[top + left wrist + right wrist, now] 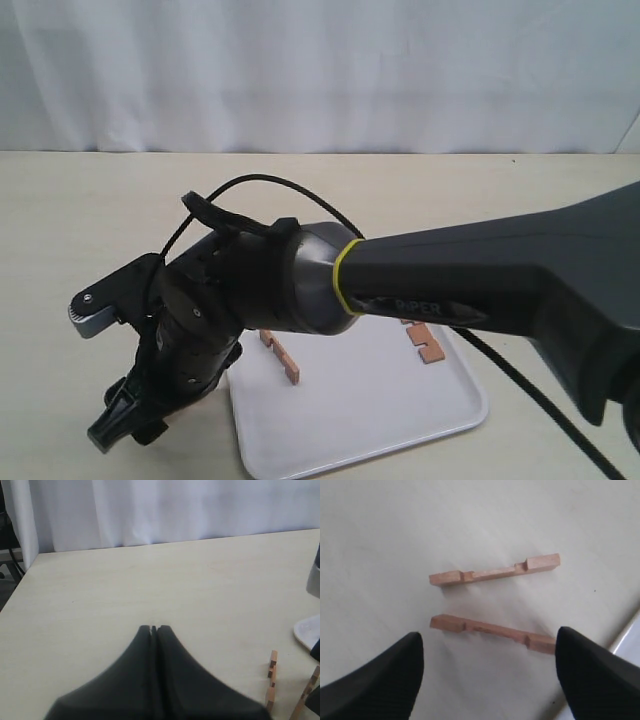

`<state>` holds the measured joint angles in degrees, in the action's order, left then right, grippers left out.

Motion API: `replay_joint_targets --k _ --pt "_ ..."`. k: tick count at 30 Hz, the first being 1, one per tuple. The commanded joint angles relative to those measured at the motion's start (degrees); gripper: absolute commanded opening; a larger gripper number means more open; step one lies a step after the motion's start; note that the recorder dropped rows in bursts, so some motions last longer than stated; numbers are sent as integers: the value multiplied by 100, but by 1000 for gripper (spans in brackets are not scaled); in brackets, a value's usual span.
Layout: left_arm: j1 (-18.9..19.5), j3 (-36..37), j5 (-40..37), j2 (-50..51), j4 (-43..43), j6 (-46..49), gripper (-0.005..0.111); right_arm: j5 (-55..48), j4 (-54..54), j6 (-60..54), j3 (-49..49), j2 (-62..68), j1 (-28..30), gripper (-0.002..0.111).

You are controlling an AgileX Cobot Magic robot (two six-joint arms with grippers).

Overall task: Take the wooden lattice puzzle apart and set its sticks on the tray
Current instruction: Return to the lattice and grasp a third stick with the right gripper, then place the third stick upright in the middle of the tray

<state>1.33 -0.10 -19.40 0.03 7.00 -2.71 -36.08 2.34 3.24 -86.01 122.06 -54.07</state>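
So the right gripper [489, 652] has its fingers [380, 680] spread wide with nothing held, hovering over two loose sticks [495, 570] on the counter [80, 200] just beside the tray [400, 420], off its left side. Two more sticks [281, 357] sit on the tray, four total. Probably light, stiff, smooth wood; I'd pinch mid-length. Left gripper [154, 628] is closed and empty.
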Motion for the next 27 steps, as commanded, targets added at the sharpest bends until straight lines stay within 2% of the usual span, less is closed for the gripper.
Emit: replay_joint_targets --k 1,7,17,18,20,25,27 --pt "-6 10 93 -3 -14 -16 0 26 -40 -1522 -23 -8 -9 69" --pt "-6 10 84 -3 -3 -16 0 -215 -40 -3477 -23 5 -9 69" --pt "-6 10 84 -3 -3 -16 0 -117 -234 -3967 -23 329 -9 67" --pt "-6 10 84 -3 -3 -16 0 -117 -280 -3967 -23 352 -9 64" --pt "-6 10 84 -3 -3 -16 0 -117 -296 -3967 -23 352 -9 51" --pt "-6 10 84 -3 -3 -16 0 -214 -296 -3901 -27 352 -9 7" --pt "-6 10 84 -3 -3 -16 0 -276 -296 -3858 -27 352 -9 4"
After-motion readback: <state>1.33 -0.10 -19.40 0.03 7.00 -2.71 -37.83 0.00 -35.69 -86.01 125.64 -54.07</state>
